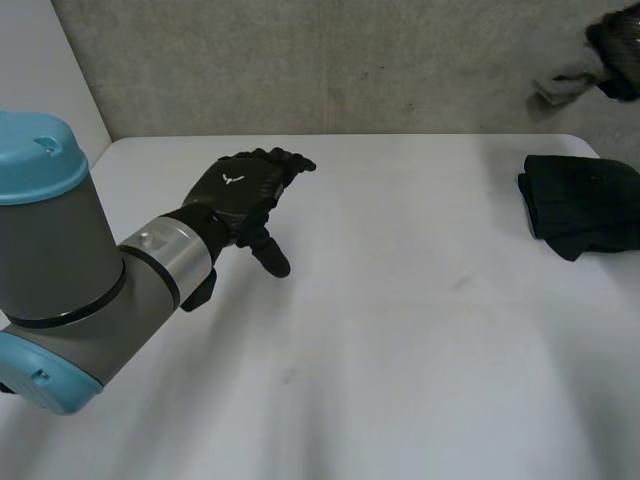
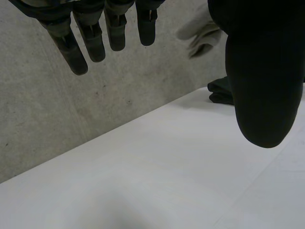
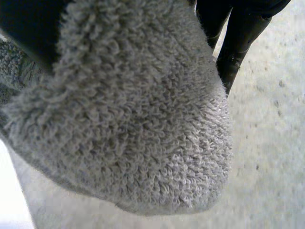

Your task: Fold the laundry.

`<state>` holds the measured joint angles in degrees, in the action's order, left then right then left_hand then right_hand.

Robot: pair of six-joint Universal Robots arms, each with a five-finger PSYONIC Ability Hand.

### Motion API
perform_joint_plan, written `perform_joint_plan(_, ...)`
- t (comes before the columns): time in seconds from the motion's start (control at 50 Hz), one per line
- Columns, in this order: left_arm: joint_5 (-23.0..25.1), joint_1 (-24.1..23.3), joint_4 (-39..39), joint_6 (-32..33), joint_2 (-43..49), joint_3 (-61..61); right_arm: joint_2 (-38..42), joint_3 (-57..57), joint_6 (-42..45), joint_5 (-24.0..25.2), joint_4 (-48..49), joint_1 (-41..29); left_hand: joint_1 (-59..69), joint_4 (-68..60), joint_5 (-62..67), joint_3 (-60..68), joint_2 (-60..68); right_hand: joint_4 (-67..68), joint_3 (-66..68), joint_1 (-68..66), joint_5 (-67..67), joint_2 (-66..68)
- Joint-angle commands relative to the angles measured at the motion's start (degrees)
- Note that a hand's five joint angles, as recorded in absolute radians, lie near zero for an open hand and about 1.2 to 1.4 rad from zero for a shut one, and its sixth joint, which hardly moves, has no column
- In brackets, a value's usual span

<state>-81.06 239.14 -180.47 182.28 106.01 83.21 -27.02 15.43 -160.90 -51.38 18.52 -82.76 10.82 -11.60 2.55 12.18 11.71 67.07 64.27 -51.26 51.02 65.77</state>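
The left hand (image 1: 245, 190) is hovering over the table's (image 1: 400, 340) left-centre part in the head view, palm down and released: its fingers (image 2: 95, 43) are hanging straight and slightly spread in its own wrist view, with the thumb (image 2: 264, 71) standing apart from them and nothing between. The left arm (image 1: 60, 260) is filling the lower left of the head view, its grey joint and light-blue caps leading up to the hand.

The right hand (image 1: 618, 40) is sitting in the upper right corner of the head view, raised beyond the table's far right corner in front of the concrete wall (image 1: 350, 60). It is grasping a grey towel (image 3: 138, 119): in its wrist view the looped terry cloth is bulging out beneath the palm, with the black fingers (image 3: 238, 38) pressing on one side of it and the thumb on the other. In the head view a piece of the same towel is trailing from the hand toward the left.

A black folded garment (image 1: 585, 205) is lying on the table at the right edge of the head view, well apart from the left hand and below the raised right hand. In the left wrist view it is lying at the table's far edge, beside the thumb.
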Motion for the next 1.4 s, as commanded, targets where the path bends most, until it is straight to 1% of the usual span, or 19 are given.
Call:
perform_joint_plan(0.02,-0.1,-0.1,-1.4,-0.1,0.7,0.9,6.4,0.6,-0.5,7.0,0.5,5.9,0.9,-0.1,-0.8,-0.5,0.0,12.9,15.7,-28.7,19.0,14.2)
perform_joint_plan(0.14,-0.2,-0.3,-1.5,-0.1,2.6,0.9,10.8,4.3,0.1,13.3,0.1,10.2,1.1,-0.3,-0.7,-0.3,0.2,12.9,15.7,-28.7,19.0,14.2)
perform_joint_plan(0.22,-0.2,-0.8,-1.5,-0.1,3.6,0.8,11.4,8.1,0.6,14.3,0.1,12.3,1.1,-0.3,-0.7,-0.3,0.2,12.2,15.0,-28.0,18.2,13.5)
perform_joint_plan(0.26,-0.2,-0.8,-1.6,-0.1,3.8,0.8,10.8,9.7,1.3,14.1,-0.5,12.8,1.1,-0.3,-0.7,-0.3,0.2,-5.2,-2.4,-10.6,0.8,-3.9)
perform_joint_plan(0.28,-0.3,-0.8,-1.6,-0.1,3.9,0.8,10.4,10.7,1.7,14.0,-0.9,13.0,1.1,-0.3,-0.7,-0.3,0.2,-20.0,-17.2,4.2,-14.0,-18.7)
perform_joint_plan(0.3,-0.3,-0.8,-1.6,-0.1,3.9,0.8,9.3,12.5,2.6,13.8,-2.8,13.2,1.1,-0.3,-0.7,-0.3,0.2,-52.5,-49.7,36.6,-46.4,-51.2)
perform_joint_plan(0.32,-0.3,-0.8,-1.6,-0.1,3.9,0.8,8.2,13.1,3.0,13.4,-3.9,13.2,1.1,-0.3,-0.7,-0.3,0.2,-57.1,-54.3,41.3,-51.0,-55.8)
perform_joint_plan(0.36,-0.3,-0.9,-1.6,-0.2,3.8,0.8,5.5,14.3,4.0,12.1,-6.5,13.3,1.1,-0.3,-0.7,-0.3,0.2,-57.1,-54.3,41.3,-51.0,-55.8)
perform_joint_plan(0.44,-0.3,-0.9,-1.6,-1.0,3.2,0.7,-2.1,15.3,6.9,6.8,-11.7,13.6,1.1,-0.3,-0.7,-0.3,0.2,-57.1,-54.3,41.3,-51.0,-55.8)
perform_joint_plan(0.46,-0.3,-0.9,-1.6,-1.1,3.2,0.7,-4.9,15.2,7.9,4.5,-13.5,13.5,1.1,-0.3,-0.7,-0.3,0.2,-57.1,-54.3,41.3,-51.0,-55.8)
perform_joint_plan(0.6,-0.5,-1.0,-1.5,-1.4,1.8,0.7,-16.2,16.3,9.0,-4.5,-22.0,12.9,1.1,-0.3,-0.7,-0.3,0.2,-57.1,-54.3,41.3,-51.0,-55.8)
perform_joint_plan(0.66,-0.6,-0.9,-1.4,-1.4,0.3,0.7,-22.0,17.4,8.7,-9.2,-26.9,10.1,0.9,-0.1,-0.8,-0.5,0.0,-57.1,-54.3,41.3,-51.0,-55.8)
perform_joint_plan(0.74,-0.8,-0.7,-1.5,-1.3,-2.6,0.4,-28.5,19.0,8.2,-15.5,-31.4,1.5,0.4,0.4,-1.3,-1.0,-0.5,-57.1,-54.3,41.3,-51.0,-55.8)
perform_joint_plan(0.76,-0.8,-0.6,-1.5,-1.3,-3.3,0.3,-30.1,20.2,8.0,-17.8,-32.0,-2.8,0.2,0.5,-1.5,-1.1,-0.6,-57.1,-54.3,41.3,-51.0,-55.8)
perform_joint_plan(0.86,-1.4,0.2,-1.6,-1.3,-7.9,-0.1,-33.1,25.9,3.7,-25.7,-32.0,-13.3,0.2,0.5,-1.5,-1.1,-0.6,-57.1,-54.3,41.3,-51.0,-55.8)
perform_joint_plan(0.98,-9.6,5.2,-1.6,-1.0,-13.4,-0.1,-40.2,38.6,-10.0,-35.9,-27.9,-22.9,0.2,0.5,-1.5,-1.1,-0.6,-57.1,-54.3,41.3,-51.0,-55.8)
perform_joint_plan(1.06,-11.1,7.4,-1.6,-0.3,-14.2,0.1,-42.6,48.5,-13.8,-37.9,-20.2,-27.9,0.4,0.4,-1.3,-1.0,-0.5,-57.1,-54.3,41.3,-51.0,-55.8)
perform_joint_plan(1.2,-10.8,9.2,-0.8,0.4,-12.7,0.7,-45.3,59.5,-12.3,-38.3,-12.4,-29.3,0.2,0.5,-1.5,-1.1,-0.6,-57.1,-54.3,41.3,-51.0,-55.8)
perform_joint_plan(1.4,-4.6,9.9,-0.9,-0.9,-10.6,2.2,-48.1,63.7,-9.6,-40.1,-11.9,-29.2,-0.1,0.9,-1.8,-1.5,-1.0,-57.1,-54.3,41.3,-51.0,-55.8)
